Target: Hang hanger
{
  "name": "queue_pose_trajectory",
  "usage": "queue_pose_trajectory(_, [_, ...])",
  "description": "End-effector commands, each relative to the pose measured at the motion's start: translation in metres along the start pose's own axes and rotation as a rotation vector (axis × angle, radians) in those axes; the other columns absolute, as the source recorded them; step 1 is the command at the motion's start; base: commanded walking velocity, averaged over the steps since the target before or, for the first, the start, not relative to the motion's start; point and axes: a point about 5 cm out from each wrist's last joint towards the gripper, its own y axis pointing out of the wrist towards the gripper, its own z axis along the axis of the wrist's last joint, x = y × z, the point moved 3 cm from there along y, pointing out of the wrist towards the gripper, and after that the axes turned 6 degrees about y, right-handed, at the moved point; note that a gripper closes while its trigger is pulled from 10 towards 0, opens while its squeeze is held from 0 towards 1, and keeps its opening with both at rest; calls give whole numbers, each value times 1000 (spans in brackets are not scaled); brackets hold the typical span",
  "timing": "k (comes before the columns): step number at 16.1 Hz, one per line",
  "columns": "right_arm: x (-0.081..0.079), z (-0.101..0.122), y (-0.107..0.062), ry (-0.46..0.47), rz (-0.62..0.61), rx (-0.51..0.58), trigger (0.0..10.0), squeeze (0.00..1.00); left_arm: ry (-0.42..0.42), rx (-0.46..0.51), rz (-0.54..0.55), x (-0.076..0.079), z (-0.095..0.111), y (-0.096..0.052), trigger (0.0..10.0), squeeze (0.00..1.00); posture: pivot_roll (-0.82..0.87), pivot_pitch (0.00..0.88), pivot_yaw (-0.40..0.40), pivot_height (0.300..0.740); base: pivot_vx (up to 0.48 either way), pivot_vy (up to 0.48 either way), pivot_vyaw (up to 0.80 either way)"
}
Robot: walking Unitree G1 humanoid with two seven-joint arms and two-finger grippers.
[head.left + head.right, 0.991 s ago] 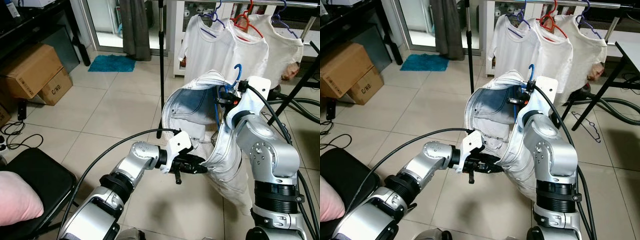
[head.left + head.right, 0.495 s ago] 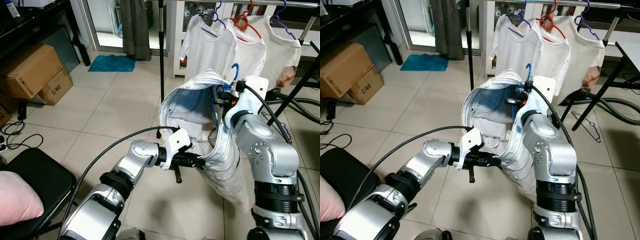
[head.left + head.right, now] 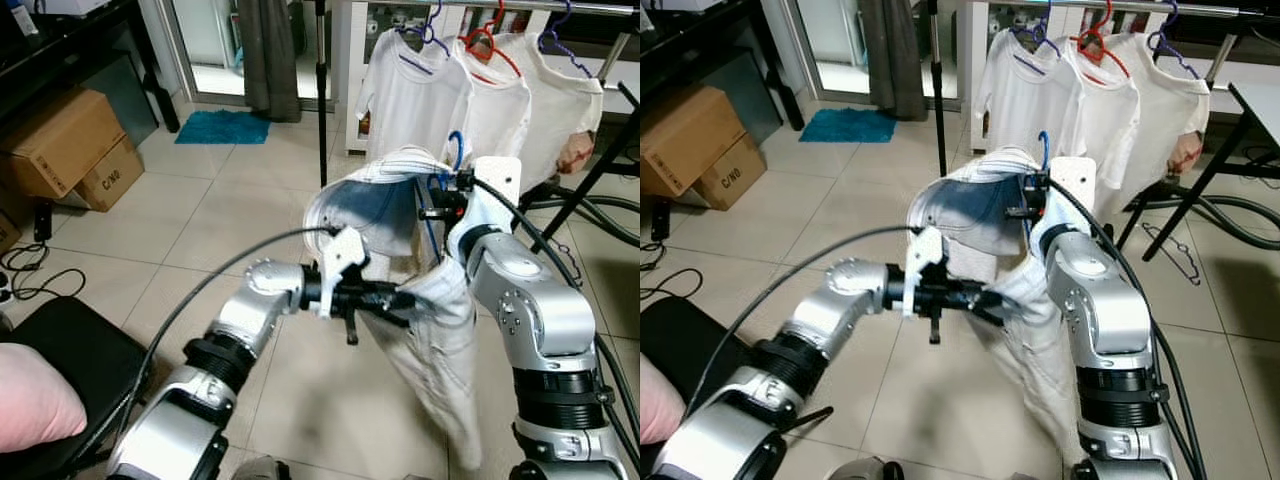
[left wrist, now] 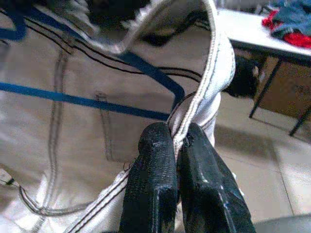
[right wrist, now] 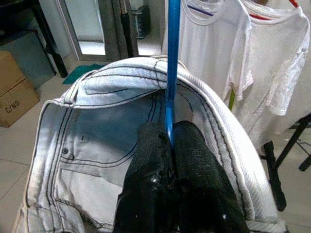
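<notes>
Now my left gripper is higher than it was a second ago, while my right gripper (image 5: pixel 167 141) has kept the blue hanger (image 3: pixel 455 150) almost still, and the pale denim jeans (image 3: pixel 440 350) draped on it hang longer and straighter beneath. The right fingers are pinched tight on the hanger's stem, just under the hook, with the waistband arching over them in the right wrist view. My left gripper (image 4: pixel 177 150) has moved up on its own; its fingers are closed on a stitched seam of the jeans, holding the cloth out to the side at mid-height, so the garment is stretched between my two arms rather than bunched against the right forearm.

I read that as working the jeans' waistband around the hanger before the lift toward the clothes rail (image 3: pixel 1200 10), which sits beyond, at the top of the head views, already carrying three white T-shirts (image 3: pixel 415 95) on their own hangers. The hook still rides below the rail and short of it, so the hanging itself is not done. I judge the left hold will have to let go before the hook goes over, or the seam will drag the hanger askew.
</notes>
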Motion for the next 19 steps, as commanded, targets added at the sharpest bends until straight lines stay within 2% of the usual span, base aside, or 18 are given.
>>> queue_pose_trajectory(1, [-2, 8, -2, -15, 16, 49, 10000, 0, 8, 22, 36, -6, 5, -10, 0, 0, -99, 0, 70, 740, 0, 0, 0])
queue_pose_trajectory(5, [5, 11, -3, -22, 11, 58, 10000, 0, -23, 55, 177, -26, 11, -40, 0, 0, -100, 0, 72, 740, 0, 0, 0])
queue_pose_trajectory(6, [8, 12, -4, -24, 6, 63, 10000, 0, -23, 21, 230, -32, 7, -52, 0, 0, -97, 0, 69, 740, 0, 0, 0])
queue_pose_trajectory(7, [9, 16, -4, -23, 5, 73, 10000, 0, -15, -70, 318, -41, -6, -65, 0, 0, -96, 0, 68, 740, 0, 0, 0])
queue_pose_trajectory(8, [10, 17, -4, -22, 8, 78, 10000, 0, -10, -115, 354, -44, -13, -70, 0, 0, -96, 0, 68, 740, 0, 0, 0])
queue_pose_trajectory(10, [10, 21, -5, -21, 14, 89, 10000, 0, -5, -294, 466, -52, -36, -83, 0, 0, -94, 0, 66, 740, 0, 0, 0])
queue_pose_trajectory(11, [9, 26, -5, -17, 20, 100, 10000, 0, -41, -424, 558, -55, -56, -95, 0, 0, -96, 0, 66, 740, 0, 0, 0])
queue_pose_trajectory(12, [8, 28, -6, -12, 28, 108, 10000, 0, -73, -495, 665, -60, -68, -103, 0, 0, -97, 0, 67, 740, 0, 0, 0])
queue_pose_trajectory(13, [6, 30, -7, -8, 38, 113, 10000, 0, -93, -519, 758, -64, -74, -107, 0, 0, -98, 0, 67, 740, 0, 0, 0])
queue_pose_trajectory(15, [4, 30, -8, -5, 50, 115, 10000, 0, -121, -506, 842, -68, -76, -107, 0, 0, -99, 0, 68, 740, 0, 0, 0])
queue_pose_trajectory(16, [3, 31, -9, -5, 55, 115, 10000, 0, -126, -488, 861, -69, -75, -105, 0, 0, -99, 0, 68, 740, 0, 0, 0])
queue_pose_trajectory(17, [3, 30, -10, -4, 61, 114, 10000, 0, -92, -450, 847, -70, -69, -96, 0, 0, -104, 0, 70, 740, 0, 0, 0])
queue_pose_trajectory(18, [3, 30, -11, -3, 62, 113, 10000, 0, -105, -415, 839, -71, -66, -91, 9216, 0, -105, 0, 71, 740, 0, 0, 0])
queue_pose_trajectory(19, [4, 29, -12, -3, 61, 111, 10000, 0, -130, -343, 795, -70, -60, -82, 10000, 0, -105, 0, 71, 740, 0, 0, 0])
